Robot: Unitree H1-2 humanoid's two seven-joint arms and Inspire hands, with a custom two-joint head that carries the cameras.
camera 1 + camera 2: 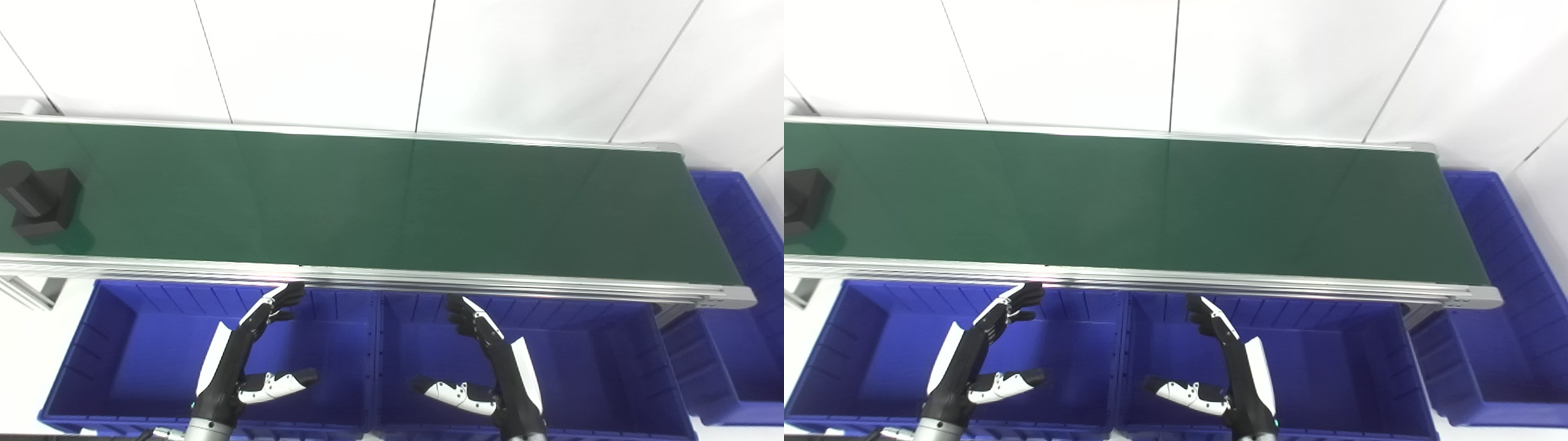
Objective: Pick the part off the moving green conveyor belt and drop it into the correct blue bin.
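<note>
Left eye view shows both hands, left hand [245,355] and right hand [490,361], spread empty above deep blue plastic bins [122,331]. Farther off (far left) the black blocky part [40,202] rides the green conveyor belt [392,202]; best wait, then close firmly.

White panelled wall [318,55] behind

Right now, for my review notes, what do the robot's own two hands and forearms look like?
Both match: the left hand and right hand have black fingers and a black frame, a white shell panel along the back, and a white thumb tipped in black. The left wrist ends in a metallic grey cuff with a thin cable beside it.
</note>
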